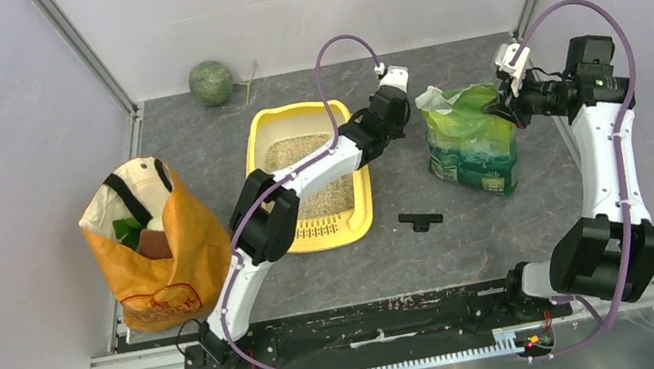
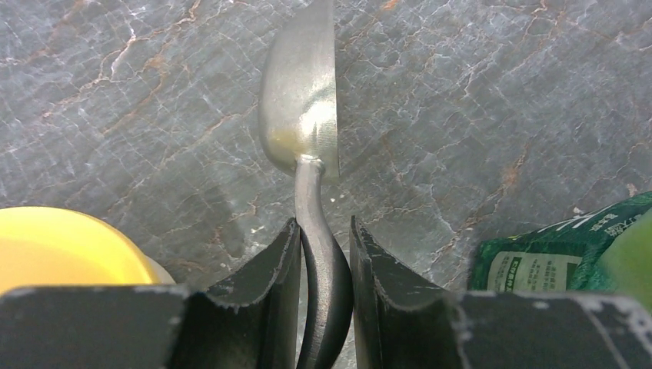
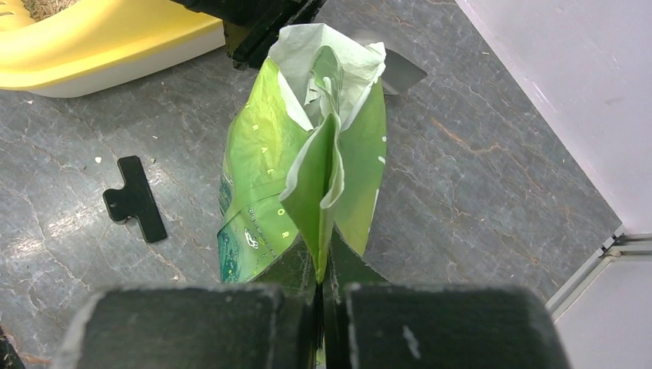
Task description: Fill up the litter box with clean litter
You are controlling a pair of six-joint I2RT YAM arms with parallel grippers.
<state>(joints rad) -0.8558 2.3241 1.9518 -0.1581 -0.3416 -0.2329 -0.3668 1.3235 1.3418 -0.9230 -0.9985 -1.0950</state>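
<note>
The yellow litter box (image 1: 265, 130) lies mid-table with beige clean litter (image 1: 297, 152) spread inside; its rim also shows in the left wrist view (image 2: 54, 246) and the right wrist view (image 3: 115, 42). My left gripper (image 2: 324, 231) is shut on the dark handle of a grey scoop (image 2: 301, 100), whose bowl looks empty, above the table between the box and the green bag. The green bag (image 1: 470, 141) stands upright, its top open. My right gripper (image 3: 324, 265) is shut on a fold of the green bag's (image 3: 307, 154) upper edge.
An orange shopping bag (image 1: 153, 240) stands at the left. A black clip (image 1: 421, 220) lies on the table in front of the green bag, also in the right wrist view (image 3: 135, 197). A green ball (image 1: 212, 82) rests at the back wall.
</note>
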